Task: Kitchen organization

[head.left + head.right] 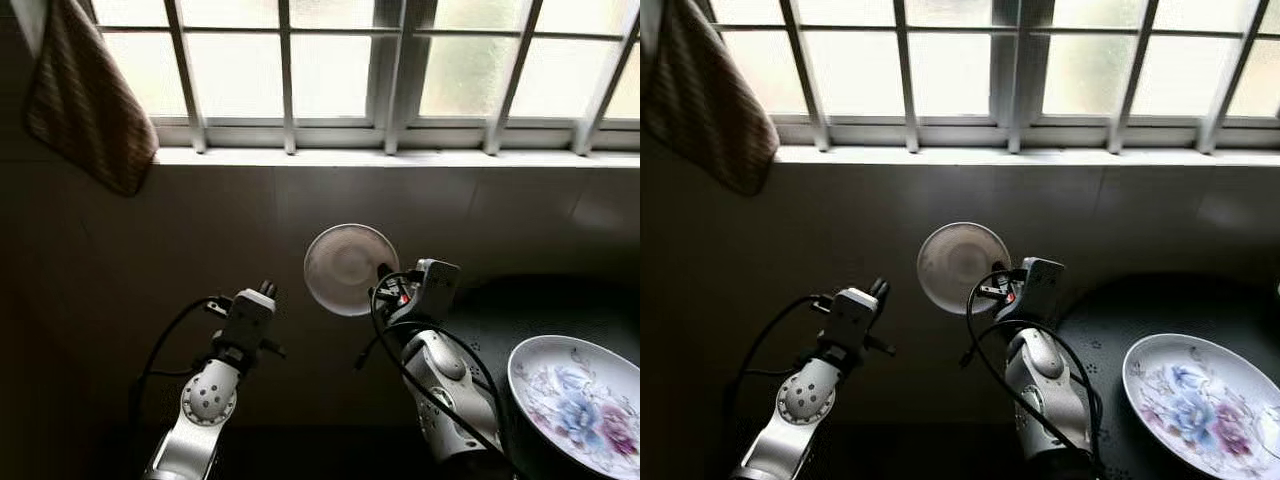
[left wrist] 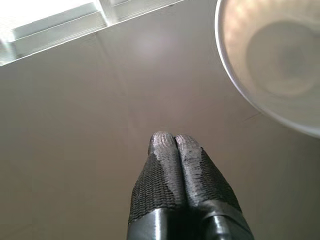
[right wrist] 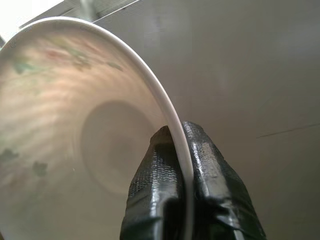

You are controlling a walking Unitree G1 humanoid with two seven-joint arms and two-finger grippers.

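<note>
A small white bowl (image 1: 345, 267) hangs in the air in front of the tiled wall, held upright by its rim. My right gripper (image 3: 176, 137) is shut on that rim, one black finger on each face; faint flower marks show on the bowl (image 3: 75, 125). My left gripper (image 2: 168, 139) is raised to the bowl's left, fingers pressed together with nothing between them. Its arm (image 1: 215, 385) stands apart from the bowl. A larger flowered plate (image 1: 580, 400) lies flat on the dark counter at the lower right.
A barred window (image 1: 380, 70) with a pale sill (image 1: 400, 157) runs along the top. A brown striped cloth (image 1: 85, 95) hangs at the upper left. The dark counter (image 1: 540, 310) lies to the right, under the flowered plate.
</note>
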